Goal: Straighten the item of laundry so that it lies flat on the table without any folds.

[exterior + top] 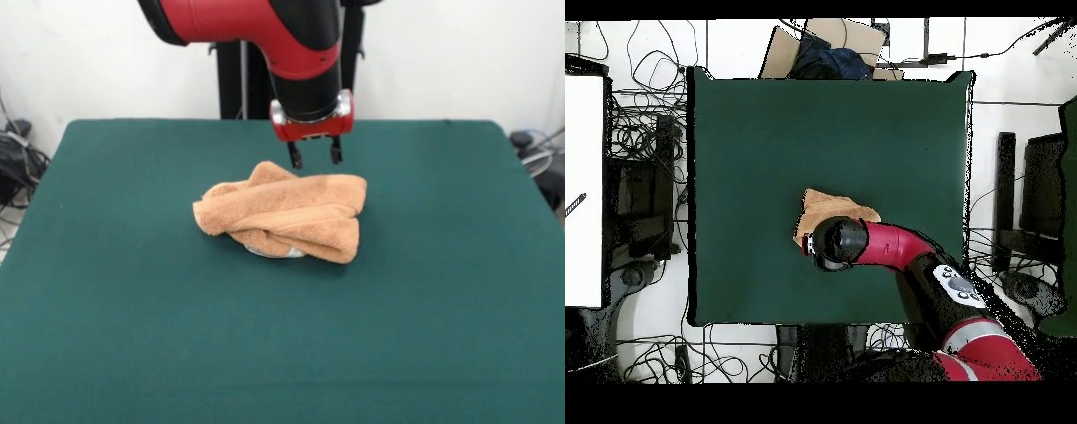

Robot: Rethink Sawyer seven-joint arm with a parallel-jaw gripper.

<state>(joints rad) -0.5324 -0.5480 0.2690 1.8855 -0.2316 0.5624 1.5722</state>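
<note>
A large rectangular table (115, 336) with a dark green felt-like top fills the near part of the front view. Near its middle lies a small orange-tan terry-cloth towel (287, 215), bunched into thick folds, with a bit of white showing under its near edge. Just beyond the towel's far edge, slightly right of its middle, the red and black arm's gripper (312, 156) hangs with both fingers apart, holding nothing.

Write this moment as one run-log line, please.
towel: bunched, folded | gripper: open, just above towel's far edge, empty | table: green
</note>
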